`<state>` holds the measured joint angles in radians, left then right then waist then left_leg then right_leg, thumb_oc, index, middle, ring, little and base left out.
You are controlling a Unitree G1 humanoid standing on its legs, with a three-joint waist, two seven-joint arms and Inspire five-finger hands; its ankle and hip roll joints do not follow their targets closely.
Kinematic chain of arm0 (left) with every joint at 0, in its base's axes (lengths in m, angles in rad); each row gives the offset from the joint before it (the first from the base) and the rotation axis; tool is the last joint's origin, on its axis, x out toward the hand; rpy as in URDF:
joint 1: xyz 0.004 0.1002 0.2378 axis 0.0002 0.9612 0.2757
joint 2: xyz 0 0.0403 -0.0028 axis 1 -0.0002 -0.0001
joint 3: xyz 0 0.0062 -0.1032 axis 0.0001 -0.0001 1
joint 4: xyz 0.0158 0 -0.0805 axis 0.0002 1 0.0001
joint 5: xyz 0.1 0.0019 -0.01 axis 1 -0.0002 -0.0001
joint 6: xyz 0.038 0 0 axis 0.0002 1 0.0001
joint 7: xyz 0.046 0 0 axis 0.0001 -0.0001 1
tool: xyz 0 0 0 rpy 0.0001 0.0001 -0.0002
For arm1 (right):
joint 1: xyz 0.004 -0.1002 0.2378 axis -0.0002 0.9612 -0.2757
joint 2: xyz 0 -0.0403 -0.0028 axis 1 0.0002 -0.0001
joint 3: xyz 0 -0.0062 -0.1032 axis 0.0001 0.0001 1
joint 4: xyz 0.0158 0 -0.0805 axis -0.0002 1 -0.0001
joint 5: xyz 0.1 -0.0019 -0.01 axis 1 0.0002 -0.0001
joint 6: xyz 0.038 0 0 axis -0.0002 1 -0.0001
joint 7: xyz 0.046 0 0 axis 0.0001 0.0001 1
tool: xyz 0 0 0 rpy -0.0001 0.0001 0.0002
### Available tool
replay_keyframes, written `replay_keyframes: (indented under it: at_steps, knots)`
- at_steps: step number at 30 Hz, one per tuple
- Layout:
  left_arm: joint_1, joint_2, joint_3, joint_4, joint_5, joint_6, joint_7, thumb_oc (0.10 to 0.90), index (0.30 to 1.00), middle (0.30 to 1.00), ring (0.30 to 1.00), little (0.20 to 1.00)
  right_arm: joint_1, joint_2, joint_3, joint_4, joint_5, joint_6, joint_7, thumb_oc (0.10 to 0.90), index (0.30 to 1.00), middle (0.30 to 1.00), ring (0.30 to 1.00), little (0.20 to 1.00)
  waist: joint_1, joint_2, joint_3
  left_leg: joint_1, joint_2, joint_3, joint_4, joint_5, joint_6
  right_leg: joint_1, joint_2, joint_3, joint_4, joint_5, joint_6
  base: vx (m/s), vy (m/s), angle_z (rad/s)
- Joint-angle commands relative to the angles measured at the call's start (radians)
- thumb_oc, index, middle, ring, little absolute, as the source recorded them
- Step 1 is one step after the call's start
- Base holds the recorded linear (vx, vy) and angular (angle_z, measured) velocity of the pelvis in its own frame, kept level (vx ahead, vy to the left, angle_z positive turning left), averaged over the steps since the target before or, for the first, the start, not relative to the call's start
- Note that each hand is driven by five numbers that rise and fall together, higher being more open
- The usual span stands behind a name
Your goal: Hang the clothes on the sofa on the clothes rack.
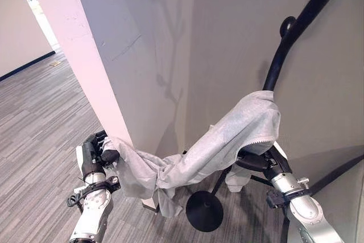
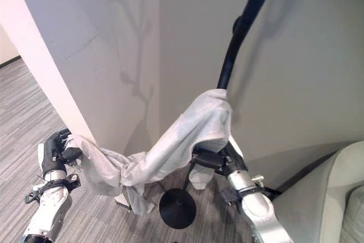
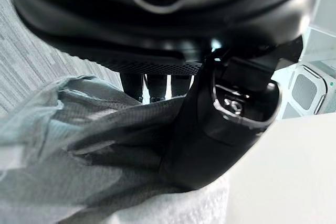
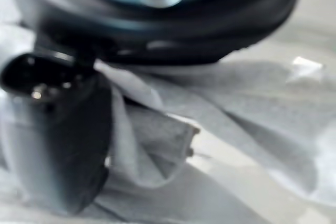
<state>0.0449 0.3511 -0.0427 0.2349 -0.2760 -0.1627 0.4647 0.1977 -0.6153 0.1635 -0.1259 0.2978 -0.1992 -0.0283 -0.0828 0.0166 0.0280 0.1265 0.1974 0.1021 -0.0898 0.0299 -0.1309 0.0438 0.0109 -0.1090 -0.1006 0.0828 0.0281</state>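
A light grey garment [image 1: 216,143] stretches between my two hands in front of a white wall corner. My left hand [image 1: 94,152] at the lower left is shut on one end of the garment [image 3: 79,145], thumb pressed over the cloth. My right hand [image 1: 259,160] is under the garment's raised end [image 2: 205,120], its thumb [image 4: 58,129] and fingers spread open. That raised end lies against the black curved pole of the clothes rack [image 1: 293,32]. The rack's round black base [image 1: 203,210] stands on the floor below the sagging middle of the garment.
A white pillar and wall [image 1: 142,44] stand close behind the garment. Grey striped carpet [image 1: 34,123] opens to the left. A pale sofa arm [image 2: 335,192] fills the lower right corner beside my right arm.
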Motion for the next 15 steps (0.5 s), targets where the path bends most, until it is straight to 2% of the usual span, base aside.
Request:
replay_keyframes:
  at_steps: [1,6,10,15]
  knots:
    - [-0.079,-0.032,-0.169,-0.023,-0.011,-0.077,-0.160,0.800,0.900,0.900,0.900,0.900,-0.052,0.006,0.000,-0.075,-0.011,-0.064,-0.010,0.800,0.900,0.900,0.900,0.900,-0.035,-0.028,-0.025,0.019,0.046,0.025,0.042,-0.033,-0.010,0.015,-0.051,-0.023,0.023,-0.093,0.067,-0.01,-0.008,0.03]
    - [-0.071,-0.036,-0.187,-0.026,-0.064,-0.068,-0.194,0.800,0.900,0.900,0.900,0.900,-0.053,0.010,0.012,-0.061,0.000,-0.055,-0.006,0.800,0.900,0.900,0.900,0.900,-0.034,-0.026,-0.024,0.018,0.046,0.024,0.044,-0.032,-0.010,0.016,-0.051,-0.025,0.024,-0.092,0.066,0.00,0.000,0.00]
    - [-0.055,-0.037,-0.205,-0.018,-0.093,-0.053,-0.244,0.800,0.900,0.900,0.900,0.900,-0.042,0.006,0.029,-0.030,0.074,-0.045,0.051,0.800,0.900,0.900,0.900,0.900,-0.033,-0.023,-0.025,0.017,0.048,0.025,0.046,-0.031,-0.011,0.016,-0.049,-0.023,0.023,-0.093,0.065,0.00,0.000,0.00]
    - [-0.039,-0.043,-0.208,0.001,-0.106,-0.047,-0.288,0.800,0.900,0.900,0.900,0.900,0.004,-0.043,0.009,-0.018,0.197,-0.038,0.162,0.800,0.900,0.900,0.900,0.900,-0.040,-0.025,-0.022,0.014,0.050,0.027,0.051,-0.031,-0.014,0.013,-0.048,-0.023,0.024,-0.091,0.067,0.00,0.000,0.00]
